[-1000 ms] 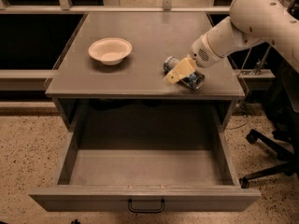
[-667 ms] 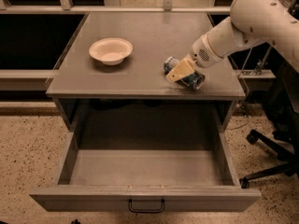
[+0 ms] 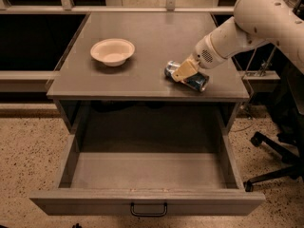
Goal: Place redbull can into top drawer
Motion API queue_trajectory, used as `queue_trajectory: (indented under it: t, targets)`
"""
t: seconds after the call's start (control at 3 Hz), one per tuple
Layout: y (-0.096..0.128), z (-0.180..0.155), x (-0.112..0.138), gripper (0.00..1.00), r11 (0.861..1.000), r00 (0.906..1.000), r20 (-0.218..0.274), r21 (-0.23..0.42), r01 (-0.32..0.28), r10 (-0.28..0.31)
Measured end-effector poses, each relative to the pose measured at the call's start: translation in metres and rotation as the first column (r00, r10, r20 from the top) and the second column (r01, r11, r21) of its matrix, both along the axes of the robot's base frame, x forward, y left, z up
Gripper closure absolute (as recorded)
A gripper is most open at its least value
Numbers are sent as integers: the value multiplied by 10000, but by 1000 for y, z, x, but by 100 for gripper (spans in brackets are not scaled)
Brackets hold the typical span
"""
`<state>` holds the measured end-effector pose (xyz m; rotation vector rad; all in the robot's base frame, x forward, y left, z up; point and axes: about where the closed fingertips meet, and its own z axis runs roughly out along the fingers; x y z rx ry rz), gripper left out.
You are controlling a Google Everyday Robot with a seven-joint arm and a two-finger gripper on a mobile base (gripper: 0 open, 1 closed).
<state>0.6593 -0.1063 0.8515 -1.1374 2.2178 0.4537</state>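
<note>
The redbull can (image 3: 195, 82) lies on its side on the grey table top (image 3: 142, 46), near the front right edge, its silver top pointing left. My gripper (image 3: 183, 71) comes in from the upper right on the white arm (image 3: 256, 23). Its tan fingers (image 3: 182, 70) lie over the middle of the can. The top drawer (image 3: 147, 184) is pulled out wide below the table top, its inside bare, with a small dark handle (image 3: 148, 209) at the middle of its front panel.
A cream round bowl (image 3: 112, 51) stands on the table top to the left of the can. An office chair base (image 3: 275, 165) stands on the speckled floor at the right of the drawer. Dark shelving runs behind the table.
</note>
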Motion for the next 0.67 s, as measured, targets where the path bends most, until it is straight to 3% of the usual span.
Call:
queue_trajectory:
  t: [0.33,0.67]
  targets:
    - [0,0,0,100,10000,10000,0,1,-1,1]
    - [8,4,-13,100,9974,9980,-135,383,-615,621]
